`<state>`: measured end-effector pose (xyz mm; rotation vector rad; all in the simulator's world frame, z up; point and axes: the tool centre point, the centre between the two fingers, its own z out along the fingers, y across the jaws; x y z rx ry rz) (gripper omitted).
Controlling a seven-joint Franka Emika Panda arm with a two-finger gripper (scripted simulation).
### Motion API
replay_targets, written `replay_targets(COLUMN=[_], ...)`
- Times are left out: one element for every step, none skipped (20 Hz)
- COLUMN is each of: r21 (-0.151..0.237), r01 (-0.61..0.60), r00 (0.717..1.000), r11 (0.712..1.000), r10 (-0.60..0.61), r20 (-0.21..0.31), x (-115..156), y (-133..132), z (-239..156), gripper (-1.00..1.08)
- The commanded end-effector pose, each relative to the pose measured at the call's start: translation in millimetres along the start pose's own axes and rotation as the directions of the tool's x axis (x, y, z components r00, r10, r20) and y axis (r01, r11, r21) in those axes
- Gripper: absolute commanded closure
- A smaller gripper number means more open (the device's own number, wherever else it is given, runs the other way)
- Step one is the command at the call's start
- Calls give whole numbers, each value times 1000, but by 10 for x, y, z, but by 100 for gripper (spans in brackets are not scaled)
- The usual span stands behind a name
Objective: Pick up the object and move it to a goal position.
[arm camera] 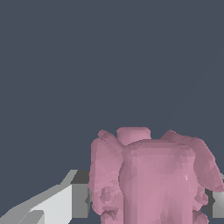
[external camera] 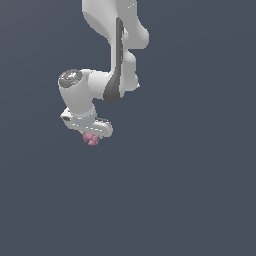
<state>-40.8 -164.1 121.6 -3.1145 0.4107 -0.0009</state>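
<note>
You have the object (external camera: pixel 91 139) in your hand (external camera: pixel 91 136): in the exterior view the small pink lump sits right under the white palm, and in the wrist view (arm camera: pixel 151 179) it fills the space between the two fingers (arm camera: pixel 65 201), one pale finger pressed against its side and the edge of the other just showing past it. The fingers are closed in on it, as narrow as the lump allows, and nothing else is held.

So the pick looks done. Whether the lump is already off the ground you cannot tell for sure, because the flat grey-blue background gives no edge, shadow or surface to judge height against; no counter shows in either view.

What is left is the carry. No goal marker is visible in either picture, so how far you are from the target cannot be read here. By my reading you are somewhere past the grasp and before the delivery, with the move to the goal position yet to be completed and confirmed.
</note>
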Motion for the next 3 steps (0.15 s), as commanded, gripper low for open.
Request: replay_targets(r21=[0, 0, 0], r01=[2, 2, 2], r00=[1000, 1000, 1000], r11=[1000, 1000, 1000], r10=[-2, -2, -2], r20=[0, 0, 0], x=[29, 33, 34], y=[30, 31, 30], z=[-14, -14, -13], gripper=[108, 108, 108])
